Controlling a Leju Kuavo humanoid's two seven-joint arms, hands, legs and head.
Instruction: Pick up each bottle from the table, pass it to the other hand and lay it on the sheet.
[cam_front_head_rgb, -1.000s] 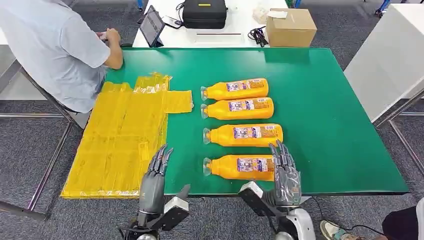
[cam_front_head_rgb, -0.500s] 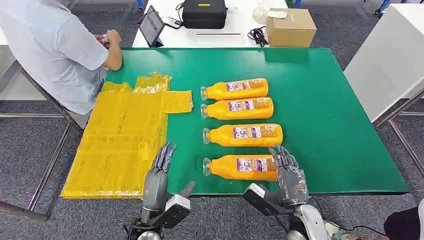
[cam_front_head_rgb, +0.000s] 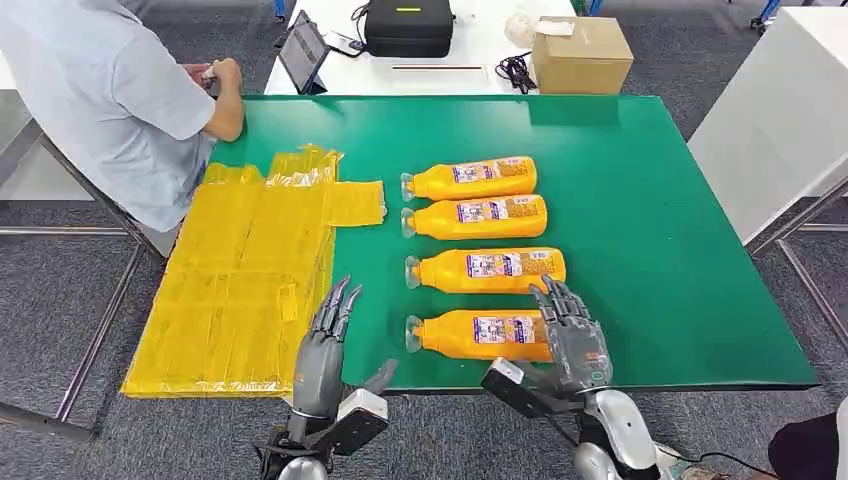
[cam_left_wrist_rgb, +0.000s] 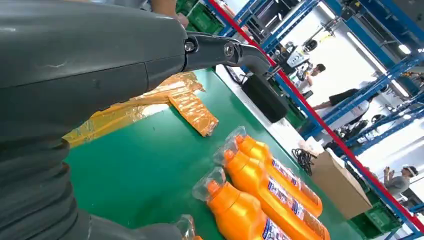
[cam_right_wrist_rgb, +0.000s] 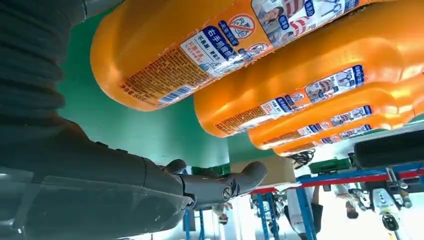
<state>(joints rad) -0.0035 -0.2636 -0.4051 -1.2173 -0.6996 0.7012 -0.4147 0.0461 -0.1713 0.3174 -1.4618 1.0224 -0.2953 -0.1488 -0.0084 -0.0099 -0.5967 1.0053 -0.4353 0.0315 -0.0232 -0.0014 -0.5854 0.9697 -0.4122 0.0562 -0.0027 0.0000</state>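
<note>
We judge the step to be the first pick: our right robot hand (cam_front_head_rgb: 572, 335), fingers spread and holding nothing, hovers at the base end of the nearest bottle (cam_front_head_rgb: 478, 335); we should wrap it across the body, not the cap; that bottle lies flat on the green surface (cam_front_head_rgb: 650, 250), long axis crosswise, cap toward the yellow sheet (cam_front_head_rgb: 240, 275); our left robot hand (cam_front_head_rgb: 325, 350), open too, waits between bottle and sheet; three more bottles (cam_front_head_rgb: 470, 215) lie parallel beyond.
</note>
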